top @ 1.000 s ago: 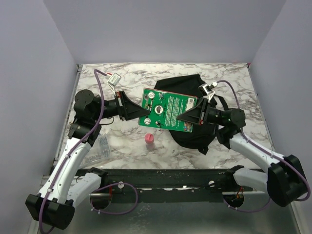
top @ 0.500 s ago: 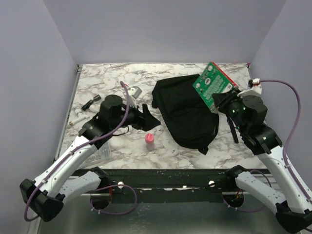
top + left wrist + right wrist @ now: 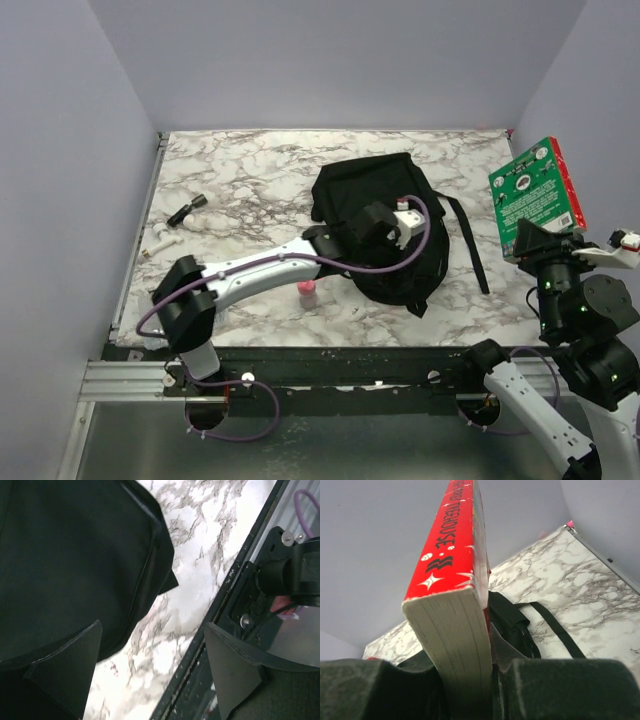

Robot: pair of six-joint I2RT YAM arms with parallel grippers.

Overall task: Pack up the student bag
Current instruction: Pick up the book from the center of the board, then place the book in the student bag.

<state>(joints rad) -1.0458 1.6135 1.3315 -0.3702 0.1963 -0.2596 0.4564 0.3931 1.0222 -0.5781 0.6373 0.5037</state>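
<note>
Right gripper [image 3: 465, 685] clamps book [image 3: 452, 555] upright, held high right of table [image 3: 250, 180]. Pink bottle [image 3: 308, 292] loose near front. Left gripper [image 3: 152, 630] jaws wide, empty, above bag [image 3: 400, 270] lying flat mid-table. Nothing visibly packed yet; opening, loading remain.

Robot lab test cell, marble-patterned tabletop [image 3: 250, 170] boxed in by plain pale partition walls [image 3: 330, 60] on three sides, metal mounting rail [image 3: 120, 378] along the near edge, robot arms [image 3: 260, 275] bolted there, purple cables [image 3: 429, 222] trailing
</note>
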